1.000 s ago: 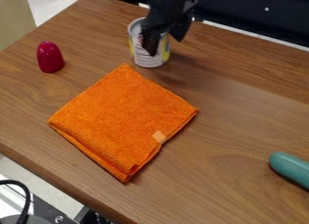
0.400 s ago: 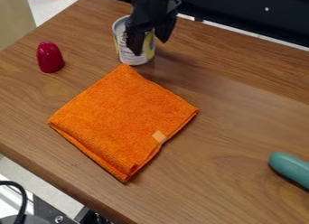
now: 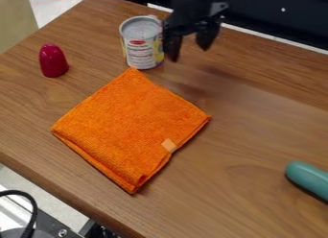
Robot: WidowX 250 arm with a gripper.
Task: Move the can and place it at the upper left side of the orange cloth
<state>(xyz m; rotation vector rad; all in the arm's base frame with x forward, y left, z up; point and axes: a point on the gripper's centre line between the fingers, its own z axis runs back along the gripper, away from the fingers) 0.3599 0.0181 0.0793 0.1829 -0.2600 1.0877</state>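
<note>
My gripper hangs with its fingers apart just right of the upright can at the far corner of the orange cloth, with a magenta rounded cone blocking farther left and a teal object near right.

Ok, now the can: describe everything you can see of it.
The can is a short, wide metal-looking cylinder with a grey rim and a lid-like round top. Its wrapped label is mostly white, with small print, a red patch near the top and yellow areas at the sides. It stands upright on the wooden table, just beyond the upper corner of the orange cloth. The gripper is close by its right side in the view; whether they touch is unclear.
</note>
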